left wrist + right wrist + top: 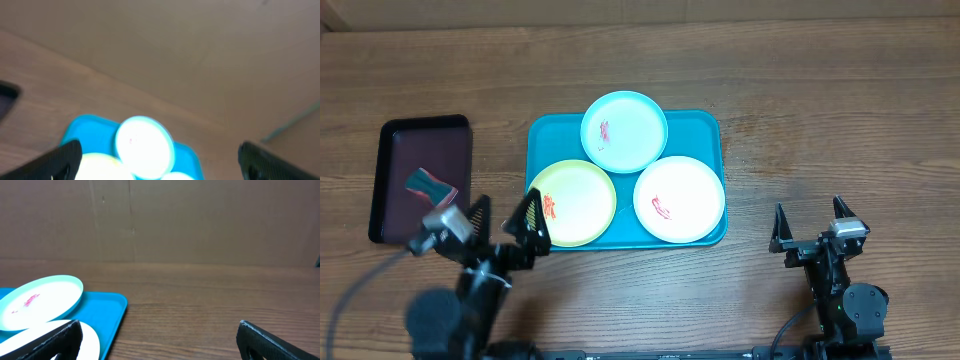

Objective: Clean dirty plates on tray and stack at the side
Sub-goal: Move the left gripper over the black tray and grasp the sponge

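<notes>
On the teal tray (695,128) lie three plates, each with a red smear: a light blue plate (624,131) at the back, resting partly on the others, a yellow-green plate (572,202) front left and a white plate (679,199) front right. My left gripper (503,220) stands open at the tray's front left corner, one finger over the yellow-green plate's edge. My right gripper (813,225) is open over bare table to the right of the tray. The left wrist view is blurred and shows the light blue plate (144,147) on the tray (90,130). The right wrist view shows the tray (107,312), the light blue plate (42,300) and the white plate (90,342).
A dark maroon tray (423,175) lies at the left with a teal and red sponge (428,186) on it. Bare wooden table (820,120) stretches to the right of and behind the teal tray. A brown wall (200,220) rises behind the table.
</notes>
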Controlling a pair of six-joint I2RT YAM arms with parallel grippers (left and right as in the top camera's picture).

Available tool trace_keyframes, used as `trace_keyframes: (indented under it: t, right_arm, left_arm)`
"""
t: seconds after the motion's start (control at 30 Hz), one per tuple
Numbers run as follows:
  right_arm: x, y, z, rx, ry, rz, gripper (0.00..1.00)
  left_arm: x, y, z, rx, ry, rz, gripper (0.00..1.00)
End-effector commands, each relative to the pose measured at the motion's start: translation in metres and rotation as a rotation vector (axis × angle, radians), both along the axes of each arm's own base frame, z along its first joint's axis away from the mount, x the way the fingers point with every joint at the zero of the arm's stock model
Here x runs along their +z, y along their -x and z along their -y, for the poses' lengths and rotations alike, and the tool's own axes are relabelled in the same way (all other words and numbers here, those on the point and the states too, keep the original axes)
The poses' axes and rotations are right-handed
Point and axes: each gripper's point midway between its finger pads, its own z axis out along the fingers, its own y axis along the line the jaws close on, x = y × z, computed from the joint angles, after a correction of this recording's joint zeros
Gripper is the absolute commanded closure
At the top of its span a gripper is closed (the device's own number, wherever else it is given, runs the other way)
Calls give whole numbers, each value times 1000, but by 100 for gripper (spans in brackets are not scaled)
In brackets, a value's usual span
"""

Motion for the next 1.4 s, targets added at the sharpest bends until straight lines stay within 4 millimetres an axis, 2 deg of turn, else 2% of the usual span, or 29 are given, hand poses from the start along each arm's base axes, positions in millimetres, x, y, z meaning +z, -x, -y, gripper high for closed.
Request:
trace_keyframes:
  t: [0.0, 0.07, 0.17, 0.37, 0.53, 0.67, 0.87, 1.03, 1.07, 1.2, 1.37]
  right_arm:
    - [-1, 0, 1, -5, 1, 6, 0]
    - [-1, 0, 1, -5, 1, 6, 0]
    - [-1, 0, 1, -5, 1, 6, 0]
    - [-1, 0, 1, -5, 1, 6, 0]
    - [-1, 0, 1, -5, 1, 6, 0]
    - [-1, 0, 1, -5, 1, 6, 0]
    - [-1, 0, 1, -5, 1, 6, 0]
    - [-1, 0, 1, -5, 1, 6, 0]
    - [-1, 0, 1, -5, 1, 6, 0]
    - [-1, 0, 1, -5, 1, 6, 0]
    - [-1, 0, 1, -5, 1, 6, 0]
  left_arm:
    - [28, -17, 0, -43, -187, -82, 0]
    - [34, -27, 1, -70, -231, -140, 0]
    - [38, -47, -8, -51, -313, -206, 0]
    - [17, -84, -55, 122, -304, -535, 0]
    - [-9, -125, -100, 246, -211, -656, 0]
    - [-52, -146, -131, 297, -175, -761, 0]
    - [-118, -148, -189, 461, -54, -931, 0]
    - [-158, -139, -225, 530, 11, -1026, 0]
    - [-169, -137, -231, 538, 23, -1053, 3]
    - [-211, -130, -246, 554, 64, -1149, 18]
    - [-250, -126, -249, 542, 91, -1234, 18]
